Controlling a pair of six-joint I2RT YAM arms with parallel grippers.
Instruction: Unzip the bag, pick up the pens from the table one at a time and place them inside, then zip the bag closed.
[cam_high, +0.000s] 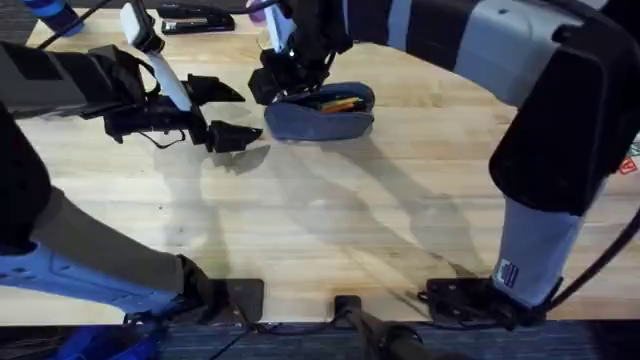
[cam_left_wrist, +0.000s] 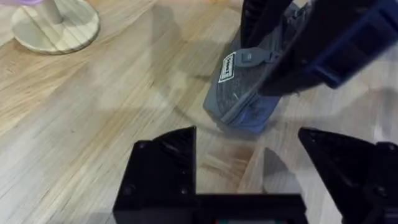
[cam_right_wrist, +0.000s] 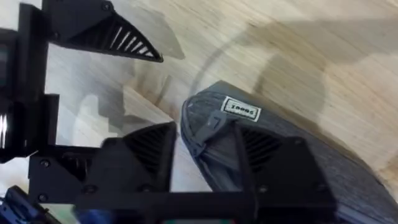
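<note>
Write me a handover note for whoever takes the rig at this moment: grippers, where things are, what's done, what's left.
Left gripper: open, holding nothing, just off the bag's near end, above the table.
Right gripper: at the bag's end by the label, fingers either side of the fabric; whether they are clamped on it cannot be told.
Bag: at the far middle of the table, zipper open, pens visible inside (orange and yellow).
Done: bag unzipped, pens in; no loose pens visible on the table.
Left: zip the bag closed, probably one arm steadying the end while the other pulls the zipper.
</note>
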